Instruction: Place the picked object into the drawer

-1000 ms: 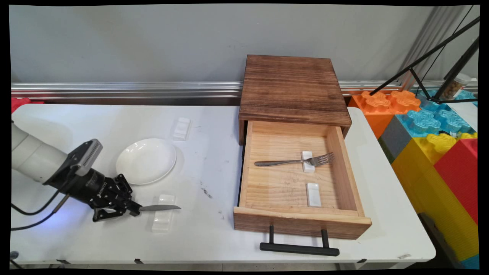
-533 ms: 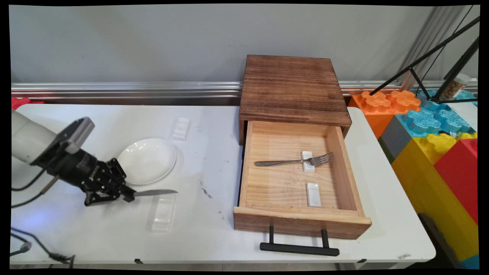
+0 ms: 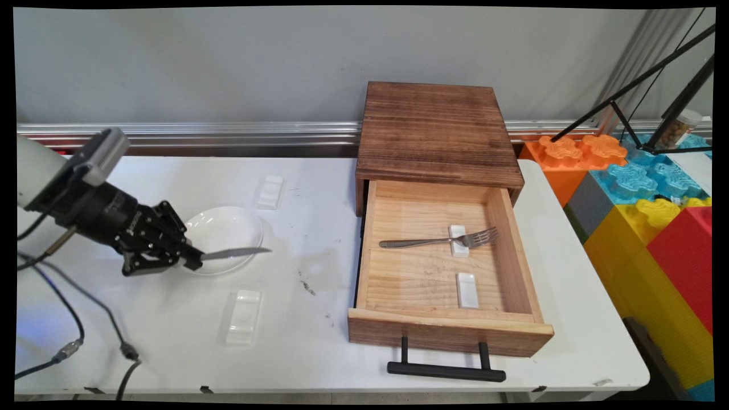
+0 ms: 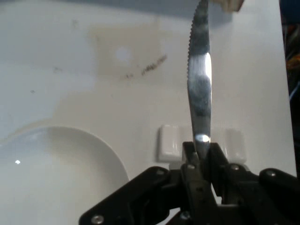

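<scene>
1. Since a second ago the gripper (image 3: 193, 261) has risen and moved toward 12 o'clock, carrying the knife (image 3: 234, 253) off the clear rest (image 3: 243, 316), which now lies bare on the table (image 3: 171, 353) at the gripper's 5 o'clock.
2. The fingers are clamped on the knife's handle; its serrated blade (image 4: 199, 84) points toward 3 o'clock, over the near rim of the white plate (image 3: 222, 233).
3. The open wooden drawer (image 3: 433, 273), with a fork (image 3: 438, 241) on a white rest (image 3: 458, 240), is unchanged.
4. White lettering on the gripper's black body is too small to read.
</scene>
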